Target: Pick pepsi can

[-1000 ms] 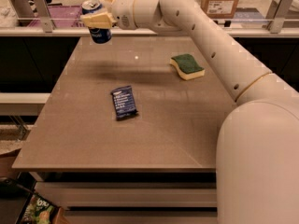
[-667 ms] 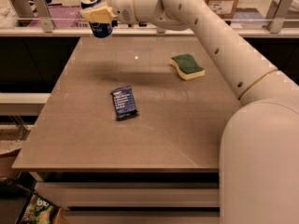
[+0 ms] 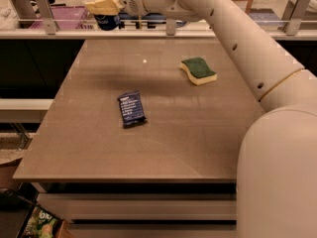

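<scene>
Pepsi can was off the table and high in the air, near the top edge of the view, above the far left corner of the table. Compared with one second before, it had gone clearly higher and a little to the left. The arm reached from the right front side across to that corner, and it had risen together with the can. The table showed only a soft shadow on its far left part. The gripper was at the end of the arm, with its pale fingers closed around the middle of the can, so the silver top stood out above them and the blue bottom below; the can leaned slightly. The sponge and the dark blue snack packet lay in the same places as before, well apart from the can. In my judgement the pick was almost complete: the grasp had held during the lift, and only a firm hold remained necessary.
</scene>
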`<move>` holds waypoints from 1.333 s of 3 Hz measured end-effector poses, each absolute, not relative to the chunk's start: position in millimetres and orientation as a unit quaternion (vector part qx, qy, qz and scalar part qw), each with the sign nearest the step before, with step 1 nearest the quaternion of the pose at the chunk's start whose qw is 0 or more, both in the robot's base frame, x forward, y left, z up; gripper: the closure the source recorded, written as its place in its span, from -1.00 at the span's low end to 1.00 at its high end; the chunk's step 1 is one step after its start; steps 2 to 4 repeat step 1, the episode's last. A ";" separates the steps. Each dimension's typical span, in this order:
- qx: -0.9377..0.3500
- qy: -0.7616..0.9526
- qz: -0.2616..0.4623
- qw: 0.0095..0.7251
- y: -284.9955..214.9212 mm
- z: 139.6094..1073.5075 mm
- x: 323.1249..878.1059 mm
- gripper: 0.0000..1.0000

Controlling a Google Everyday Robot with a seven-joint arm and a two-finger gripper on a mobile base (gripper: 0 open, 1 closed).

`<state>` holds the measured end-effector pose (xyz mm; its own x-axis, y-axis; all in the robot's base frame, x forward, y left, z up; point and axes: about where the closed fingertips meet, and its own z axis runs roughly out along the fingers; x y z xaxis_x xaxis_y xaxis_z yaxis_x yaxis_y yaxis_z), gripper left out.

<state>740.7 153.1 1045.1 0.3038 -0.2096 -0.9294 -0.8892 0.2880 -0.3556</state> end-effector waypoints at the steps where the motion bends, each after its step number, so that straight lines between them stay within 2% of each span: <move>1: -0.528 0.520 0.278 0.611 153.2 1045.1 740.7 1.00; 4: -0.528 0.520 0.278 0.611 153.2 1045.1 740.7 1.00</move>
